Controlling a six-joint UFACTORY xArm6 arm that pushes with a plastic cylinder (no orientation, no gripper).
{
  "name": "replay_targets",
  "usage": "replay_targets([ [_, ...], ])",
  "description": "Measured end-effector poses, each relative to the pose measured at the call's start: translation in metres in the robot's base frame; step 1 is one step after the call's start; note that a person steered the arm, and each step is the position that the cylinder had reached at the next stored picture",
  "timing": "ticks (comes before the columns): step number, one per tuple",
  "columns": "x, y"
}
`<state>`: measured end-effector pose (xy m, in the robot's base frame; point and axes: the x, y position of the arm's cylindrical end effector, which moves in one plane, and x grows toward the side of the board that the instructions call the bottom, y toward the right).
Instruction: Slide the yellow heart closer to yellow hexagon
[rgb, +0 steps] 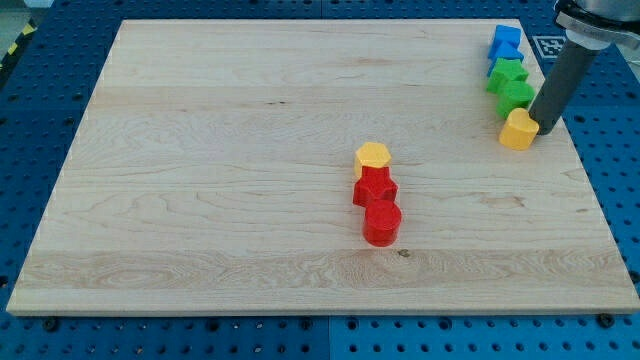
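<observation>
camera view puts the bare rod's tip (545, 128) touching the yellow heart (518, 130) on its right side, near the board's (200, 200) top-right corner. the yellow hexagon (372, 156) sits mid-board just behind the red blocks (378, 205). best push is steady, leftward and slightly down, centred so the heart doesn't spin off.

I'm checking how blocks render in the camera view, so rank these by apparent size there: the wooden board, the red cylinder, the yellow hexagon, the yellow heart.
1. wooden board, by far
2. red cylinder
3. yellow heart and yellow hexagon: look alike, and they sit at different depths, so unranked.
</observation>
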<state>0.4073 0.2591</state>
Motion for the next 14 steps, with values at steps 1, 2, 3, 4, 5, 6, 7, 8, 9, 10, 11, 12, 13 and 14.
replay_targets([
  [1,0.000,-0.002],
  [2,0.000,-0.004],
  [3,0.002,-0.004],
  [4,0.011,-0.009],
  [5,0.011,-0.013],
  [6,0.011,-0.020],
  [7,0.011,-0.031],
  [8,0.012,-0.063],
  [9,0.012,-0.079],
  [10,0.012,-0.102],
  [11,0.012,-0.124],
  [12,0.012,-0.143],
  [13,0.012,-0.160],
  [14,0.012,-0.172],
])
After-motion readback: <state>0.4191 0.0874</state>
